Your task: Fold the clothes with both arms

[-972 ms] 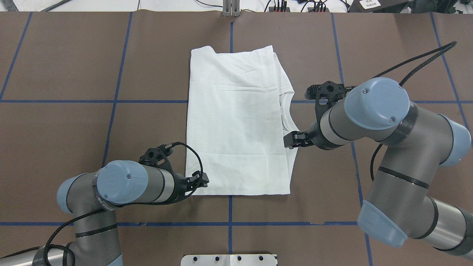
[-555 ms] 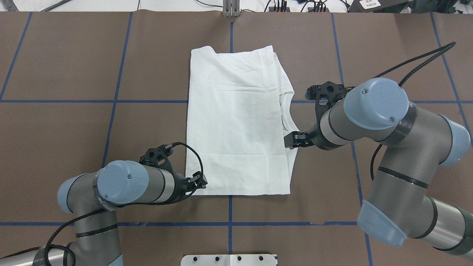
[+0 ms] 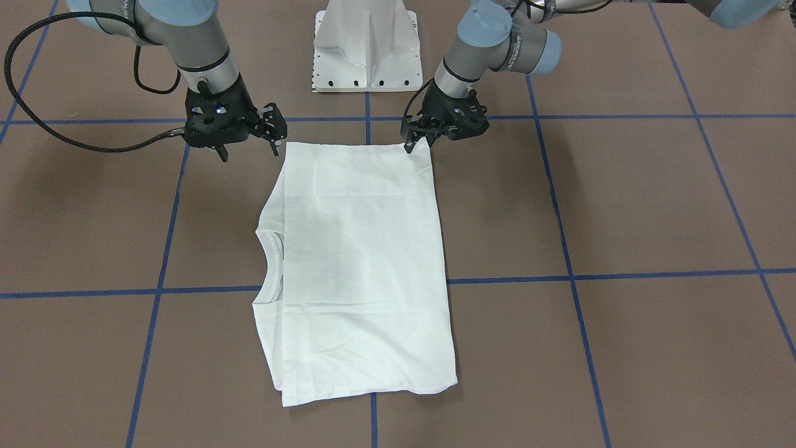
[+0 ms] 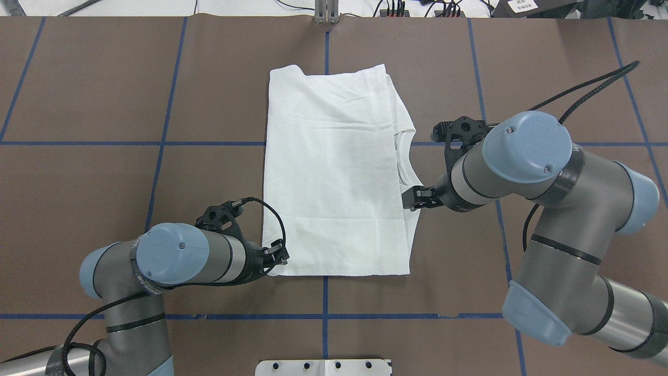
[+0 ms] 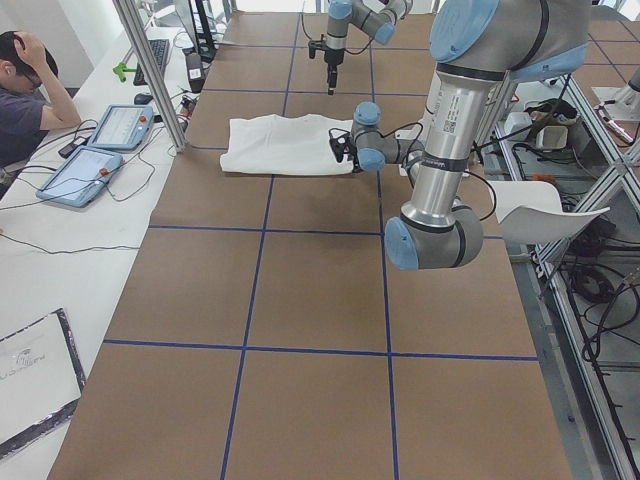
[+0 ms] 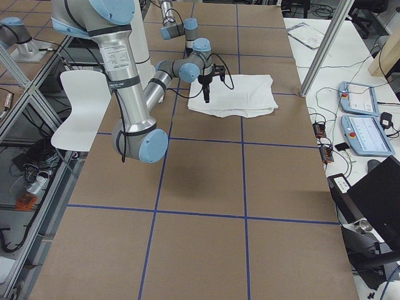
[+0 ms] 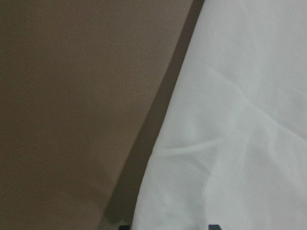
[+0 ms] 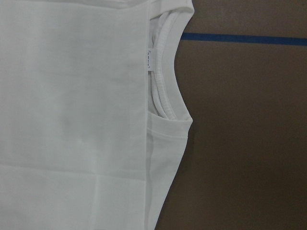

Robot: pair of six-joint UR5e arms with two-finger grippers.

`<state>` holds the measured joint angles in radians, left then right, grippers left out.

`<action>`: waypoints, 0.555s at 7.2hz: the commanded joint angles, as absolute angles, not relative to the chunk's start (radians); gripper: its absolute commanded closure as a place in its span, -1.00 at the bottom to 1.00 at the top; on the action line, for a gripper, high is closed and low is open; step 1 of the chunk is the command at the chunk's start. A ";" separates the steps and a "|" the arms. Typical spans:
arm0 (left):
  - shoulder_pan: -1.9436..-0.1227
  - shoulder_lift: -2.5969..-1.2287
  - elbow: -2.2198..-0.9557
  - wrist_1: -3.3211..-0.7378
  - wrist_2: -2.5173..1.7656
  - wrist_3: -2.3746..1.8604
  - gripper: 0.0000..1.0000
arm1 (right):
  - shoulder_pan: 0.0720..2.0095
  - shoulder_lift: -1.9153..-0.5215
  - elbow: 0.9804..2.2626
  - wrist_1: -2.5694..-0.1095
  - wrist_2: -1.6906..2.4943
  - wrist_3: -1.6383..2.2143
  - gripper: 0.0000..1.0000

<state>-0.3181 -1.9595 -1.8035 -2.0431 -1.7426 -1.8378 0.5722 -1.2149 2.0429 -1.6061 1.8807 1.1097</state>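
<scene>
The folded T-shirt (image 4: pixel 334 172) lies flat in the middle of the table (image 4: pixel 104 78). The left gripper (image 4: pixel 282 257) sits at its corner nearest the robot's edge, jaws apart, probably to pinch for another fold. The right gripper (image 4: pixel 407 199) hovers just beside the collar (image 4: pixel 401 162) side; its jaws are wide open.

Brown table (image 4: pixel 94 78), blue tape lines (image 4: pixel 104 143), white pedestal (image 3: pixel 367 43), seated person (image 5: pixel 25 90).

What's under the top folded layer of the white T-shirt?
On the white long-sleeved T-shirt, a lower layer and the ribbed round collar stick out along one edge. Anything further in, sleeves included, is covered.
</scene>
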 commanded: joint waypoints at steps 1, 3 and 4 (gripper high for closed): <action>-0.319 -1.968 -1.807 -2.028 -1.741 -1.838 0.61 | 0.572 -1.215 2.040 -1.606 1.881 1.109 -1.00; -0.316 -1.968 -1.806 -2.028 -1.741 -1.838 0.67 | 0.572 -1.215 2.040 -1.606 1.879 1.109 -1.00; -0.318 -1.968 -1.804 -2.028 -1.741 -1.836 0.66 | 0.572 -1.215 2.036 -1.606 1.879 1.109 -1.00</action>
<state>-0.3172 -1.9679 -1.8055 -2.0282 -1.7411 -1.8373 0.5722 -1.2149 2.0390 -1.6061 1.8793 1.1091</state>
